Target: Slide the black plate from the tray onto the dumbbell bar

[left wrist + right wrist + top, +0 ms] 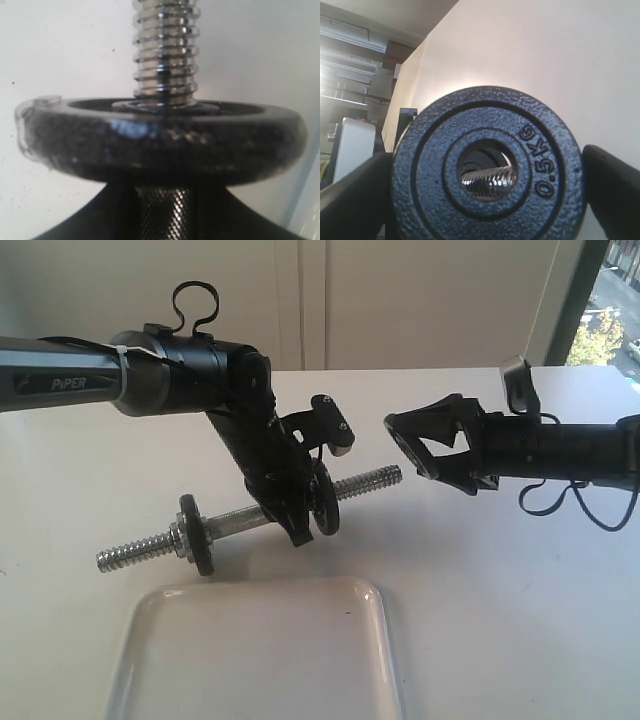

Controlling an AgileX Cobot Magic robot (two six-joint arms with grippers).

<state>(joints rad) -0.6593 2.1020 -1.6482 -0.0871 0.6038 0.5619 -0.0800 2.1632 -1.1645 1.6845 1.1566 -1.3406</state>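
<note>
My right gripper (418,445) is shut on the black plate (487,165), which is marked 0.5 KG and held by its rim between both fingers (612,190). In the exterior view this plate (400,440) faces the right threaded end of the dumbbell bar (370,482) from very close. Through the plate's hole I see the thread tip (487,182). My left gripper (295,515) is shut on the bar's knurled middle (162,212) and holds it tilted above the table. A second disc (160,142) sits on the bar just beyond the left fingers. A third disc (195,535) sits by a collar nut near the left end.
The white tray (260,650) lies at the front with nothing on it, below the raised bar. White table surface (520,580) stretches to the right. A loose black cable (560,502) hangs under the right arm.
</note>
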